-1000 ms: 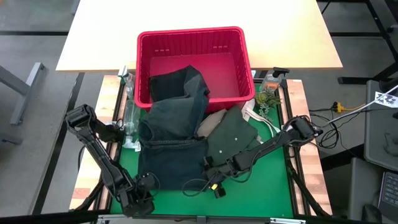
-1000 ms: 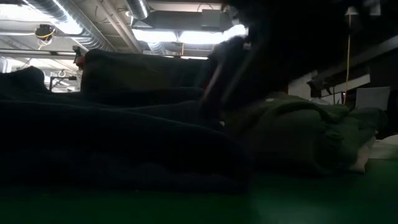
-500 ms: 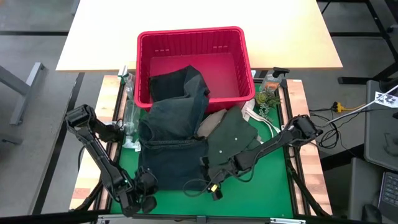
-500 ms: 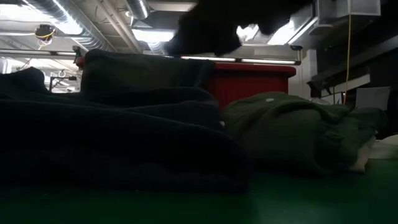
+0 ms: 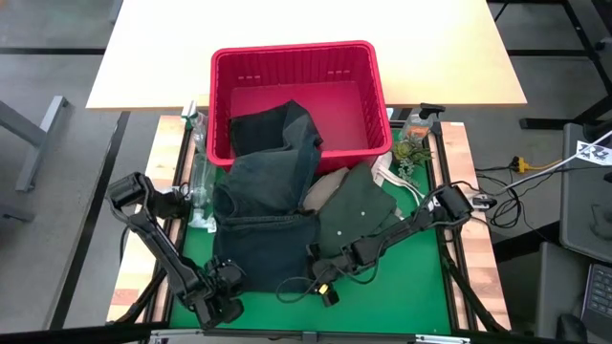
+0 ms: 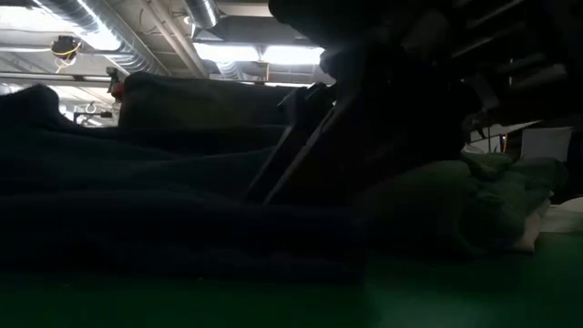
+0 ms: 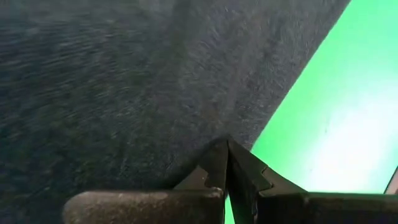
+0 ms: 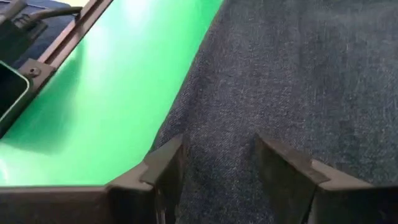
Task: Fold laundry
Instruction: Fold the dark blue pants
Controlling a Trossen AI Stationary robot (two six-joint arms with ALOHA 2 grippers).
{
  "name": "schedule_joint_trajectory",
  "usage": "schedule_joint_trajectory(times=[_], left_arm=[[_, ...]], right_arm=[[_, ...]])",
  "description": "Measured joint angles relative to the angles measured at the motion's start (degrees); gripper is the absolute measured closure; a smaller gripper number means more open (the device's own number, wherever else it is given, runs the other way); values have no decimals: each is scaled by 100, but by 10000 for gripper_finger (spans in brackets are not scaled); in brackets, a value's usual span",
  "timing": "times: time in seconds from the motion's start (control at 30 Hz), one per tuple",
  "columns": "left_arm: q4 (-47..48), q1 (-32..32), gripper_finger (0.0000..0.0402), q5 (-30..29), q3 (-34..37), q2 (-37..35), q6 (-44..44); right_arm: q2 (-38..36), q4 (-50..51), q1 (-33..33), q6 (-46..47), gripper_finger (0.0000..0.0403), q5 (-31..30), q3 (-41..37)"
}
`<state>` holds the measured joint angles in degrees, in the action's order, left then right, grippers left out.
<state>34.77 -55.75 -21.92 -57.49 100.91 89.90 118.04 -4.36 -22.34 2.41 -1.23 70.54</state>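
Hovering right gripper, seemingly over jeans

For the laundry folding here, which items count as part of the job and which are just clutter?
Part of the job:
- dark blue jeans
- olive-green shirt
- tan garment
- left tool, shut at the jeans' edge
- right tool, open over the jeans
- red basket

Just lying about:
- clear bottle
- spray bottle

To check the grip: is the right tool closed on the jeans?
No, the right tool stands open, its fingers apart over the jeans near their edge.
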Motion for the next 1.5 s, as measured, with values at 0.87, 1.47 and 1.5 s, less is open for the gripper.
schedule_joint_trajectory(times=[0.87,1.47,1.5], left_arm=[[-2194,-134,401,829,-468,158,-456],[1730,321,401,-1300,-520,-943,442],[2055,379,401,-1213,-520,-943,596]], right_arm=[[-624,712,100,15,208,1087,-7],[-1270,753,591,-599,208,-1071,-2],[-1266,769,675,-534,208,-1063,-2]])
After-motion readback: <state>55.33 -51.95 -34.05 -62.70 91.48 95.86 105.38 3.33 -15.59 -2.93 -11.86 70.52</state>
